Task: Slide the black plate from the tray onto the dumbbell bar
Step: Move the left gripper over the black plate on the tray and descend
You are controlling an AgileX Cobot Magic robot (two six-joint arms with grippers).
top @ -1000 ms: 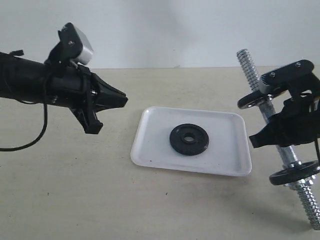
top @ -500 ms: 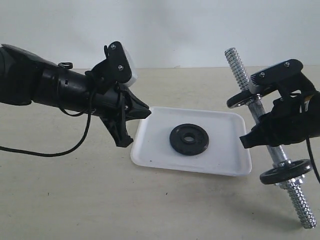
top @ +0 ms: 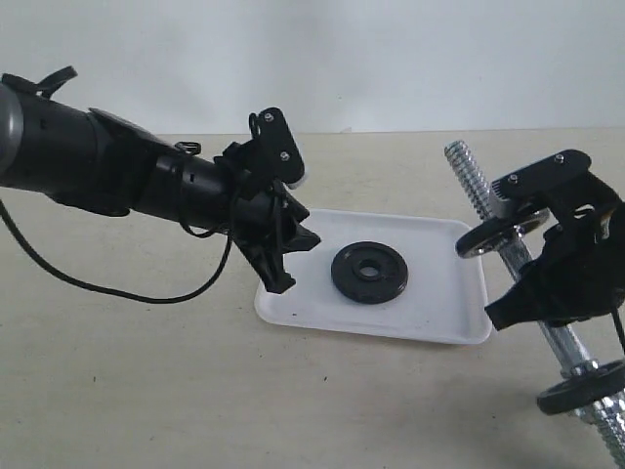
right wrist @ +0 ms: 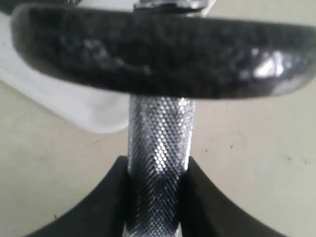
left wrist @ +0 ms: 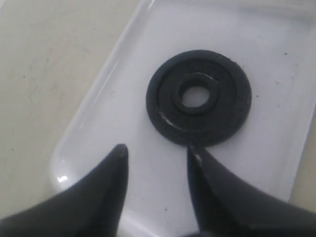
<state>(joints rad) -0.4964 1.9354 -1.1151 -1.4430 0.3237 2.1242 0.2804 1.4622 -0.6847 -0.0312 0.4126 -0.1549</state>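
left gripper (left wrist: 157, 154) jaws apart, clear only in wrist view, beside black plate (left wrist: 198, 97) | right gripper (right wrist: 157, 164) clamped on dumbbell bar (right wrist: 158, 126)

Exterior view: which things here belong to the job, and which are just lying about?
Part of the job: black plate, tray, dumbbell bar, left hand, right hand gripping the bar.
Just there: table, cable.
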